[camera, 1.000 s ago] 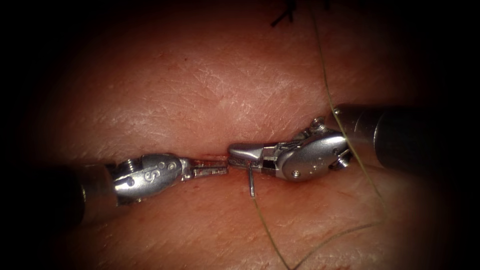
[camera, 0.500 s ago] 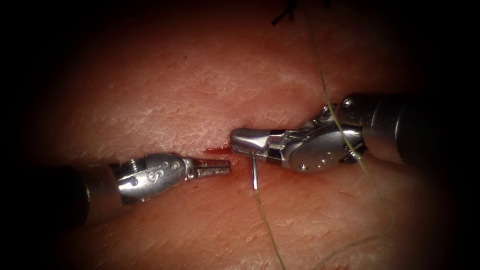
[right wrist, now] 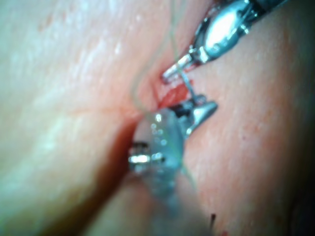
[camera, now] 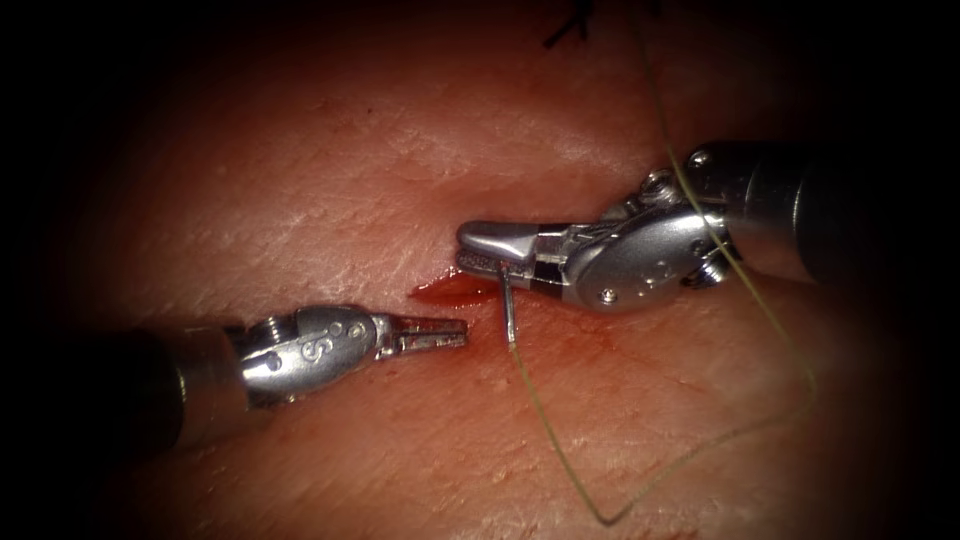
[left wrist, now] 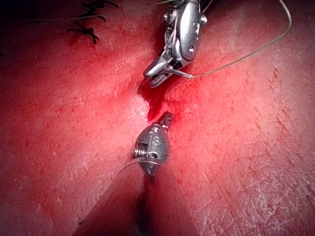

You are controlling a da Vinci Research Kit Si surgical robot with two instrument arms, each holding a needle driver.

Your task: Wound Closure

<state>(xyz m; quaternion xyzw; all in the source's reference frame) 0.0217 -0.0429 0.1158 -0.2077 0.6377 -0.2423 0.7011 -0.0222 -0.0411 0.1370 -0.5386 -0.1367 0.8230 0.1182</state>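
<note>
From the endoscope, the right tool [camera: 478,252] comes in from three o'clock with its jaws pinching the needle [camera: 508,310] away from its thread end; the visible steel hangs down toward six o'clock, free above the tissue [camera: 330,190], its far tip hidden behind the jaws. The thread [camera: 560,450] trails from the needle's lower end, bends at five o'clock and climbs back across the right tool's wrist. The left tool [camera: 440,335] lies at eight o'clock with jaws pressed together, holding nothing, its tip just beside the red fluid [camera: 452,291] in the cut [camera: 415,292].

In the left wrist view, the left tool [left wrist: 166,118] points at the right tool [left wrist: 156,78], which grips the needle [left wrist: 181,74].

In the right wrist view, the right tool [right wrist: 204,109] holds the needle [right wrist: 186,84]; the left tool [right wrist: 170,73] sits just beyond.
</note>
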